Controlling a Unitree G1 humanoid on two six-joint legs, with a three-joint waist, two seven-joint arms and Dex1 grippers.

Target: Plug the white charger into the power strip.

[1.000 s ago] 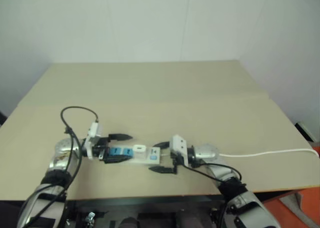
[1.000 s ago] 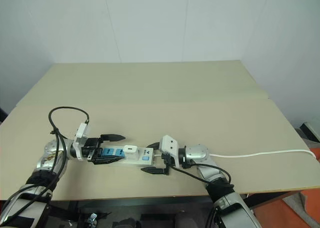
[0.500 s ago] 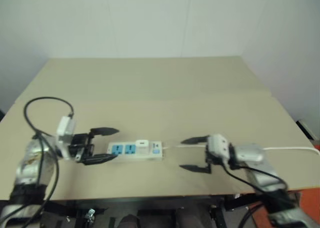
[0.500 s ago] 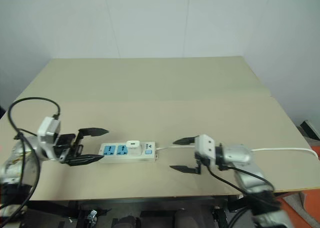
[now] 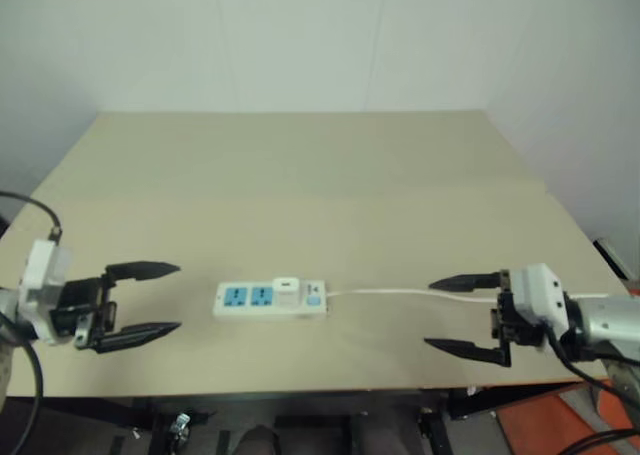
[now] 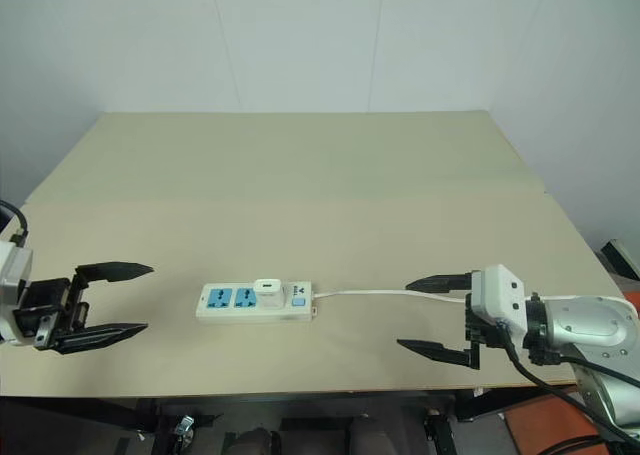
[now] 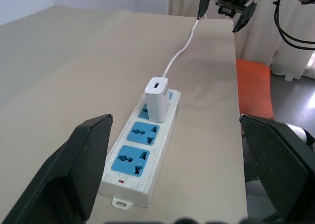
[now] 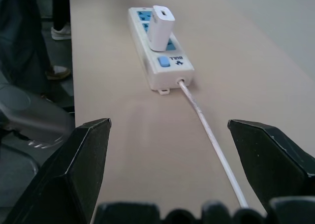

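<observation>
The power strip (image 5: 270, 300) lies flat near the table's front edge, with two blue sockets bare. The white charger (image 5: 287, 287) stands upright in the socket nearest the switch and cable end; the wrist views show the white charger (image 7: 157, 99) seated there too. My left gripper (image 5: 140, 300) hovers open well to the left of the strip, holding nothing. My right gripper (image 5: 463, 314) hangs open far to the right, above the strip's thin white cable (image 5: 400, 293), also holding nothing.
The beige table (image 5: 320, 185) stretches away behind the strip. An orange seat (image 7: 253, 86) stands off the table's right side. In the right wrist view a person's legs and shoe (image 8: 61, 32) show beyond the table's left edge.
Both grippers have drawn away from the strip and risen, the left one leftward, the right one rightward. The charger stays standing in its socket.
</observation>
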